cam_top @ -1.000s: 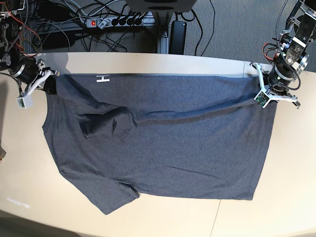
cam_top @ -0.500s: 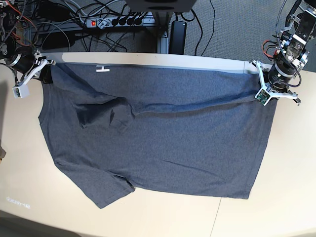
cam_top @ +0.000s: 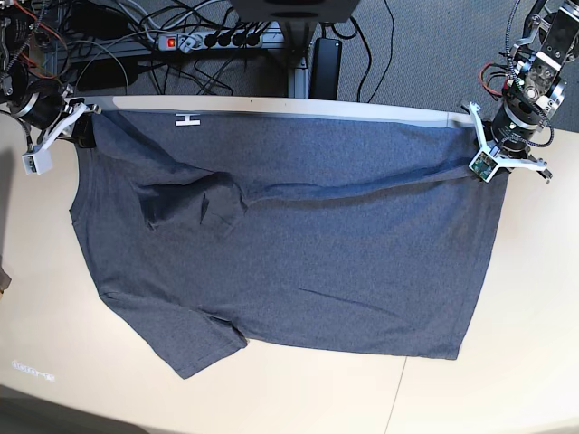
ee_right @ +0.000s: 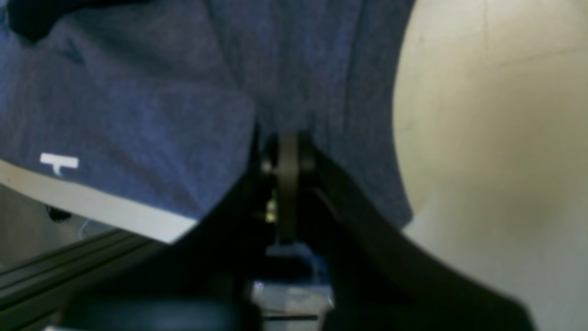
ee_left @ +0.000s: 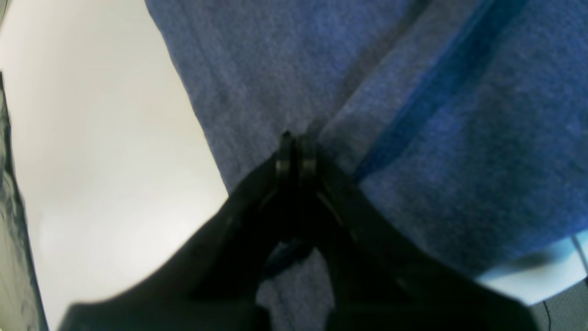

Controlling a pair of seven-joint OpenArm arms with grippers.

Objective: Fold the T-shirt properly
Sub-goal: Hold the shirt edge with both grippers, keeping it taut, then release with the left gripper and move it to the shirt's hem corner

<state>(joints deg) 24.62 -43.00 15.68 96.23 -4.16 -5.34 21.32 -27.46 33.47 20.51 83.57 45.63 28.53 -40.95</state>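
Your left gripper [ee_left: 296, 149] is clamped tight on a far corner of the large heathered slate-blue cotton T-shirt [cam_top: 289, 244]; your right gripper [ee_right: 287, 158] is pinched closed on the opposite far corner. Between them the garment's far edge is stretched along the pale beige table [cam_top: 534, 316], the rest lying flat, one short sleeve [cam_top: 194, 348] toward the near edge.

T-shirt [ee_left: 459, 138] cropped, fingers [ee_right: 288, 174] blurred — wrist views

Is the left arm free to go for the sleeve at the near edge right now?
Probably not. The left end effector is shut on the T-shirt at the far edge; the sleeve lies unobstructed but diagonally across the table.
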